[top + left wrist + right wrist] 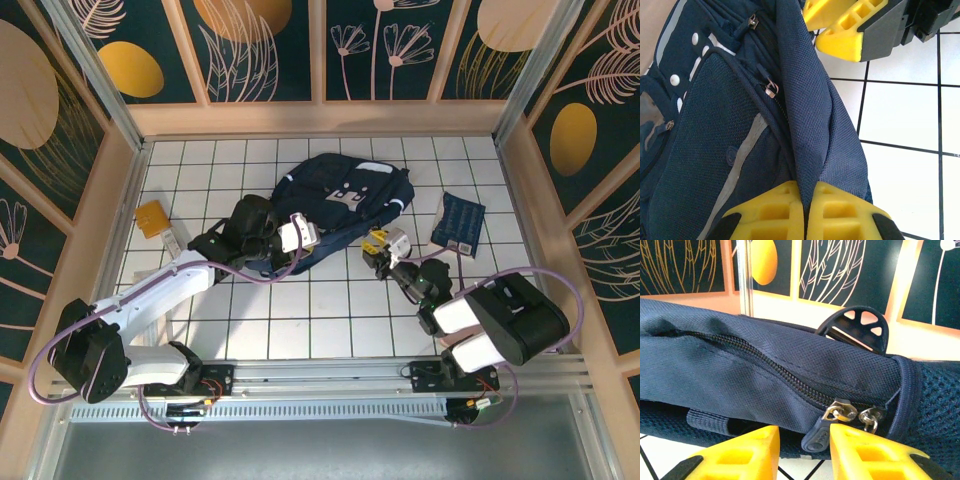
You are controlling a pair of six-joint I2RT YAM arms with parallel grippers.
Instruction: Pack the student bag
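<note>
Left pincer (805,205), jaws shut on a fold (812,130) of navy fabric at the near-left end of the bag (340,205). The hold is on cloth alone, so a hard pull on the zip could probably draw the fold out of the jaws or drag the whole bag across the counter (300,320).

Right pincer (805,452), jaws partly open, with the black zip tab (815,437) in the gap, close to one finger; no clamp on it is visible. The tab is small and hangs loose, so the jaws may close beside it or catch the seam instead. Two sliders (840,412) sit together at this end of the shut zip; moving the wrong one would likely open nothing useful.

The bag lies flat in the middle of the counter toward the far wall, grey patch up. Its long axis runs diagonally, from the near-left end at the left pincer to the far-right end. Which end is the top cannot be told.
</note>
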